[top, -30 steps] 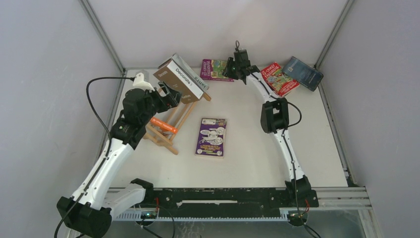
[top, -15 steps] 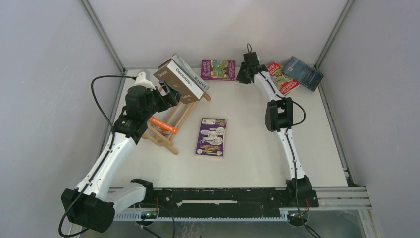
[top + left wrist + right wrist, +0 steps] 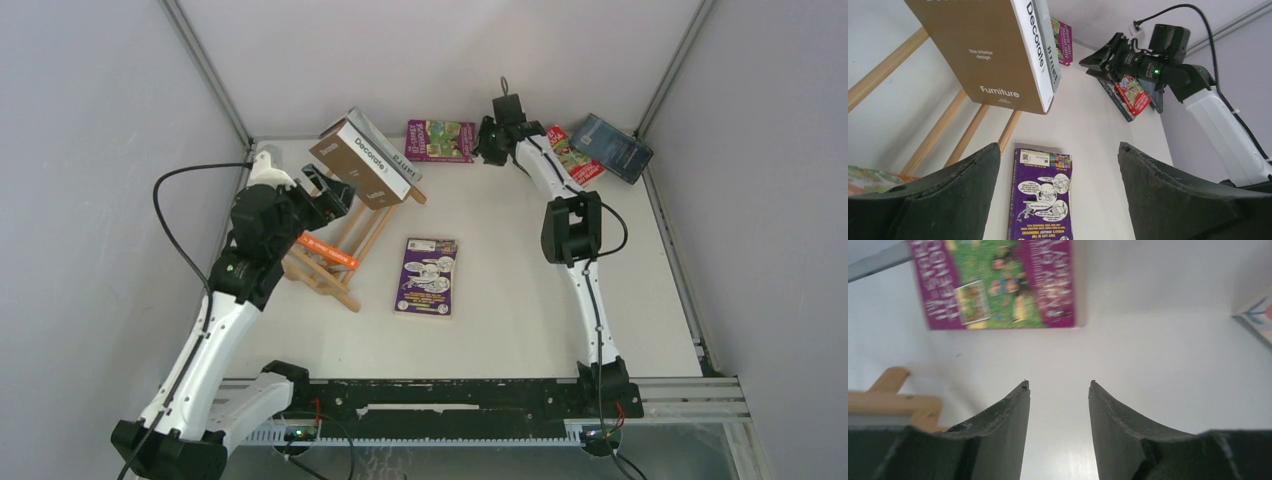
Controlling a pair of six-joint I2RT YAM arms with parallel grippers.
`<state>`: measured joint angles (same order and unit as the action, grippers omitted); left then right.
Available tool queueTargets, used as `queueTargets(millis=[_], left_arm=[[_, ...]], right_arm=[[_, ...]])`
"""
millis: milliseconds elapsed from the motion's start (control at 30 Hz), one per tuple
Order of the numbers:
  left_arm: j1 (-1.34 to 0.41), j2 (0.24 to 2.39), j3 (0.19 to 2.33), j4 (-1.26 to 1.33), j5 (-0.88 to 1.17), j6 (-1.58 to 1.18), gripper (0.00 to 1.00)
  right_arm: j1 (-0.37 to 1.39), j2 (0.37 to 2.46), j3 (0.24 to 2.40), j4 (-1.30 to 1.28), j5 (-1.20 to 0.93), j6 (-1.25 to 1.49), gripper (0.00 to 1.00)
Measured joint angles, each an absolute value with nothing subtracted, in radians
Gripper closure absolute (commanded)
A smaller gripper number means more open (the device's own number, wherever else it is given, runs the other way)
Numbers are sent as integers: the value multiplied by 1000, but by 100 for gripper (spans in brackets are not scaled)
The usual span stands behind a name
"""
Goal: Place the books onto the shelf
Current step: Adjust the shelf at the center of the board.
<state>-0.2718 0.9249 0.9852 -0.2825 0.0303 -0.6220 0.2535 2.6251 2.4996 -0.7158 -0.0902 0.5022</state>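
Poised over the far edge of the white table (image 3: pixel 500 260) with the right gripper (image 3: pixel 1058 385), jaws parted to a middling gap and nothing between them but bare tabletop. Lying flat just left of those jaws: a magenta paperback with a green illustrated cover (image 3: pixel 440 140), long axis running left to right along the far wall, near right corner closest to the jaws in the right wrist view and most of its length off to the left. Likely calling for a short shift leftward and farther out before any pinch across an edge. Far closer to this book than the left gripper (image 3: pixel 1058 150), spread wide and empty beside the small light-wood slatted shelf (image 3: pixel 370 232) at far left. Already propped on that shelf: a thick brown book with white lettering (image 3: pixel 360 170) alongside a grey-white one (image 3: pixel 400 152), with an orange book (image 3: pixel 330 250) lower down among the rails. Not yet shelved: a purple cartoon-covered paperback (image 3: pixel 428 277) flat at mid-table, plus a red illustrated paperback (image 3: pixel 578 165) and a dark blue book (image 3: pixel 612 147) at far right.
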Motion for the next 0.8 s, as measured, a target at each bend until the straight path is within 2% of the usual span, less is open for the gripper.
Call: queueTargets(millis=[267, 500, 800], left_arm=[[-272, 856, 986, -354, -6, -665, 10], [-272, 789, 994, -399, -48, -675, 10], [-272, 717, 997, -554, -136, -714, 12]], right_arm=[[315, 2486, 2475, -696, -160, 488, 45], [367, 2476, 2461, -696, -180, 472, 45], [387, 2476, 2458, -665, -207, 474, 57]])
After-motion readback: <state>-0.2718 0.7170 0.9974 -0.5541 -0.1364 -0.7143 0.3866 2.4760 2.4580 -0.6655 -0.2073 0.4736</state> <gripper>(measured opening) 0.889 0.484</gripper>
